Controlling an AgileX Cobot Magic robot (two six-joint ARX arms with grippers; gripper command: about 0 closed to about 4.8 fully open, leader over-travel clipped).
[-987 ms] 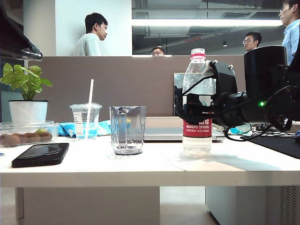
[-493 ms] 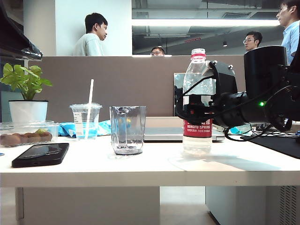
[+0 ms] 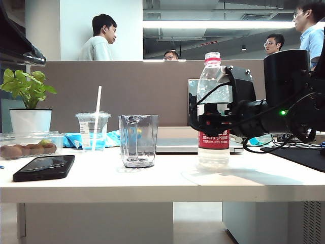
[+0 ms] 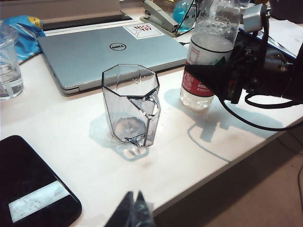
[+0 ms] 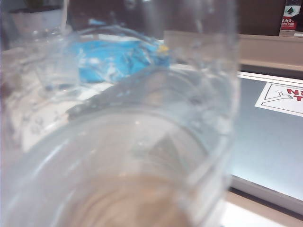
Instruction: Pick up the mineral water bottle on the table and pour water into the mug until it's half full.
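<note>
A: Right gripper (image 3: 209, 122)?
B: Level, clasping bottle (image 3: 213, 109) at the label; bottle upright on worktop (image 3: 152, 180), part full.
A: Left gripper (image 4: 133, 213)?
B: Fingertips together, hovering high, well to the left of the empty mug (image 3: 138, 141).

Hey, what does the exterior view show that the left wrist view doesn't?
Only the exterior view shows the potted plant, the straw in the lidded cup, the fruit tray and the people behind the partition.

Only the left wrist view shows the open-topped laptop lid and the stapler.

Both show the mug, the phone, the table and the right gripper closed around the standing bottle at its label.
</note>
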